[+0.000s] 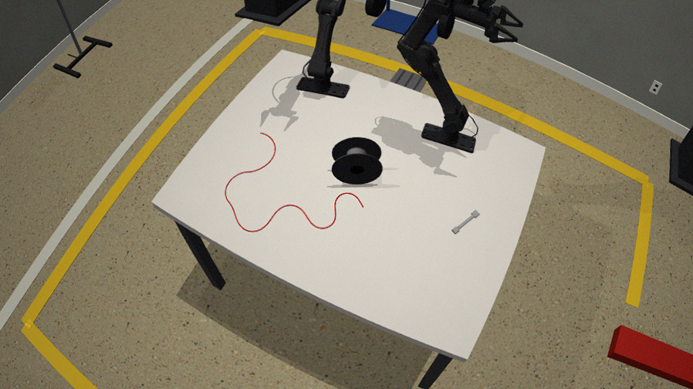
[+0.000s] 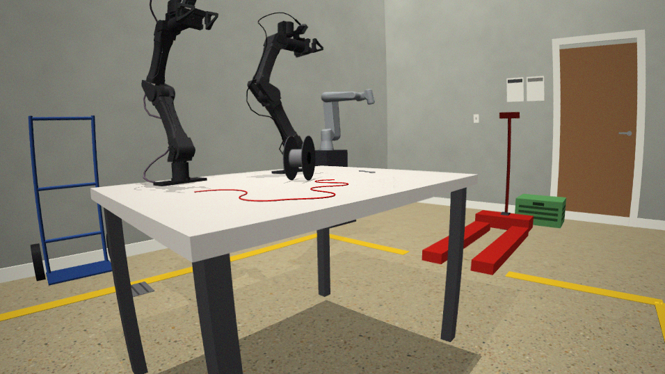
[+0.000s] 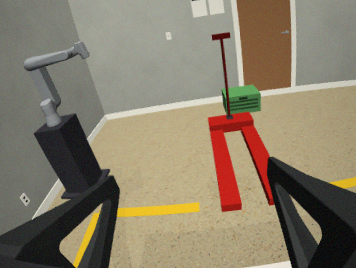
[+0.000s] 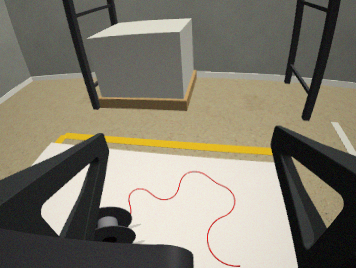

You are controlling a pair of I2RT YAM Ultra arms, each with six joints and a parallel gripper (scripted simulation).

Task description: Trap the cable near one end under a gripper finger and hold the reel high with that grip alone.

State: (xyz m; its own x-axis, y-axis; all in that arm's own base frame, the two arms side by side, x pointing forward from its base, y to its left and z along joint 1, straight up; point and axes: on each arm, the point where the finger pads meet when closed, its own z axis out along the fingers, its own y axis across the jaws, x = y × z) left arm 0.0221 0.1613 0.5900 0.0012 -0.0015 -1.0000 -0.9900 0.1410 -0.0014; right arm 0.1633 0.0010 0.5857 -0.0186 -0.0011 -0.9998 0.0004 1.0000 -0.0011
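Observation:
A black reel (image 1: pixel 356 162) (image 2: pixel 298 158) (image 4: pixel 109 223) stands on its rims near the middle of the white table (image 1: pixel 392 274) (image 2: pixel 186 223). A thin red cable (image 1: pixel 275 150) (image 2: pixel 279 199) (image 4: pixel 210 235) lies loose in curves beside it, and one end lies close to the reel without touching it. My left gripper (image 1: pixel 505 30) (image 2: pixel 316 46) (image 3: pixel 188 175) is open and empty, raised high above the table and facing the door. My right gripper (image 2: pixel 213 17) (image 4: pixel 188 138) is open and empty, high above the table and looking down at the cable and reel.
A small grey bar-shaped piece (image 1: pixel 465 221) (image 2: pixel 367 171) lies on the table away from the reel. Both arm bases (image 1: pixel 322 86) (image 1: pixel 449 135) stand on the table's back part. Off the table are a blue hand truck (image 2: pixel 60 185), a red pallet jack (image 2: pixel 492 232) and a grey robot arm (image 2: pixel 334 111).

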